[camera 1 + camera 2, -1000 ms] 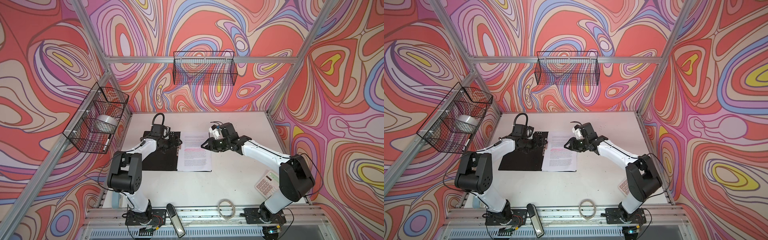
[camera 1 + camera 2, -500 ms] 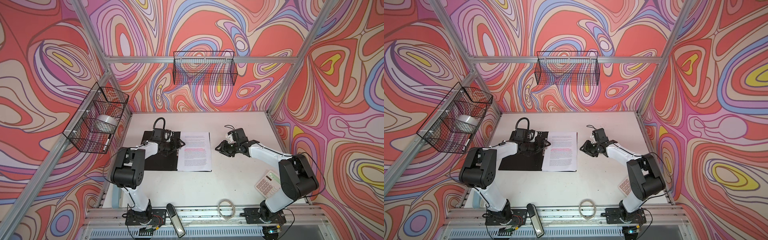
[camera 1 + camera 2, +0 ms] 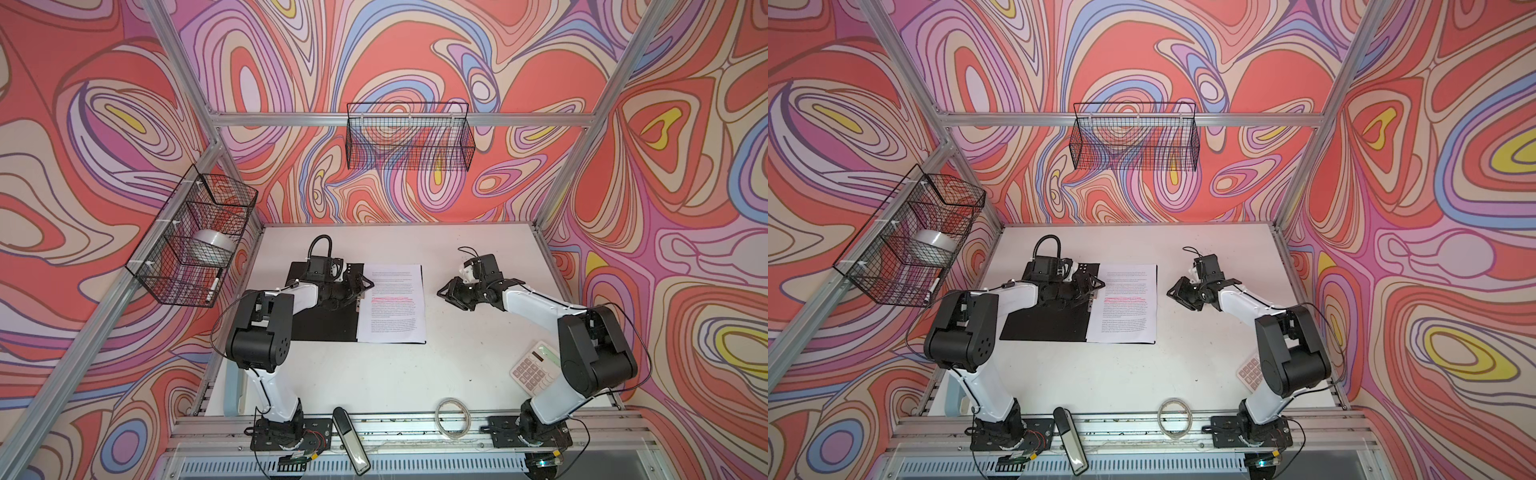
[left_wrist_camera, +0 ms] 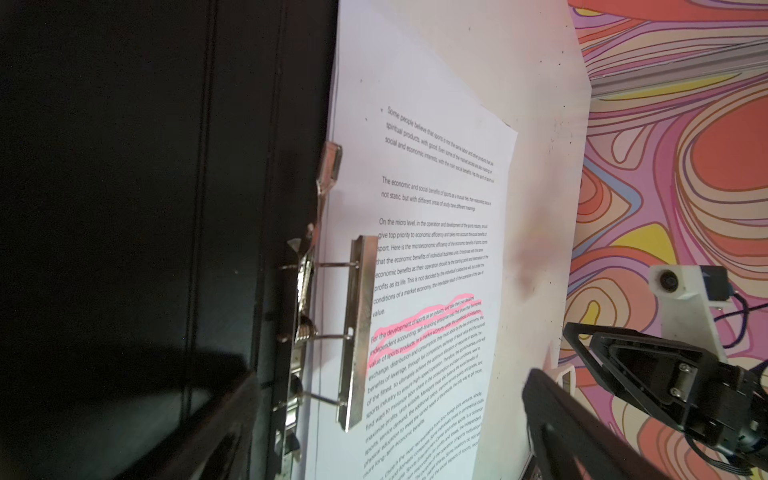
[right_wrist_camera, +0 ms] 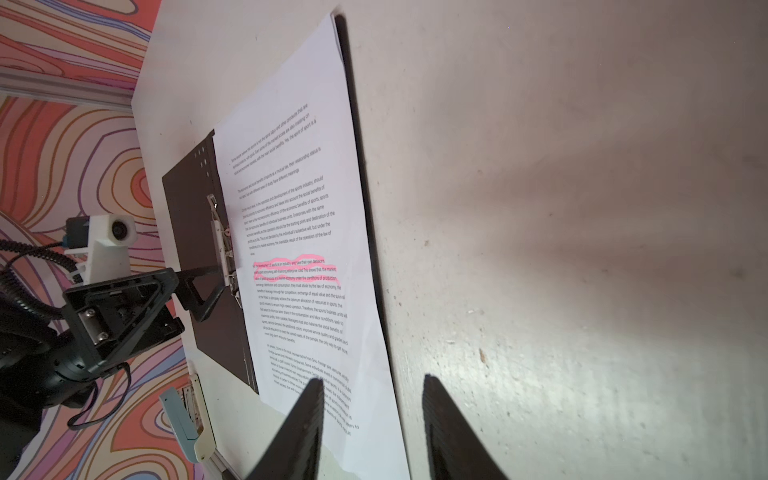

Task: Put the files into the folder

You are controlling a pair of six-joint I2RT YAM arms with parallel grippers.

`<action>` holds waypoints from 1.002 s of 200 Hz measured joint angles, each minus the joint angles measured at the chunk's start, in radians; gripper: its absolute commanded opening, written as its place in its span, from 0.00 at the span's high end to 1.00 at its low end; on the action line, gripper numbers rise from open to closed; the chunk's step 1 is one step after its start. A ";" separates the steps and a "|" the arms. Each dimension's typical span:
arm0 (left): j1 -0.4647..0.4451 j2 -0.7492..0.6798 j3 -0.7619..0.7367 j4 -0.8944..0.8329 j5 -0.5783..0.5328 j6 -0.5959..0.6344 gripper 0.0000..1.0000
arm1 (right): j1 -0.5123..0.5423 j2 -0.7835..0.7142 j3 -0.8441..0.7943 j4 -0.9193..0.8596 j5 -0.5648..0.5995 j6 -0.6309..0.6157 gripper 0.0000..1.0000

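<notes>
I have the folder [image 3: 324, 324] open on the desk [image 3: 395, 374] beneath my left end effector [image 3: 360, 293]. The files [image 3: 392, 303] lie in it, between that and my right end effector [image 3: 445, 296]. The calculator [image 3: 532, 368] lies well in front of the latter.

We see the folder [image 3: 328, 328] showing a plain black inside, and its clip [image 4: 357, 332] is silvery metal. The files [image 3: 392, 303] are white with dense black print and one pink highlighted band mid-page. The surface [image 3: 395, 374] is off-white. The left pincer [image 3: 360, 293] and right pincer [image 3: 446, 296] are black. The walls [image 3: 415, 62] swirl in coral red, lilac, blue, yellow and cream, outlined in brown.
</notes>
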 measured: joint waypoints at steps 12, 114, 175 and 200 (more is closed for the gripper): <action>-0.020 0.000 0.003 0.000 -0.010 -0.022 0.00 | -0.034 0.000 -0.010 0.000 -0.004 -0.009 0.58; -0.175 0.105 0.167 0.001 -0.101 -0.258 0.00 | -0.163 -0.037 -0.026 -0.134 -0.028 -0.107 0.58; -0.217 0.167 0.234 0.024 -0.107 -0.309 0.00 | -0.214 -0.061 -0.002 -0.187 -0.045 -0.158 0.56; -0.189 0.116 0.178 0.006 -0.106 -0.302 0.00 | -0.214 -0.002 0.023 -0.179 -0.083 -0.171 0.55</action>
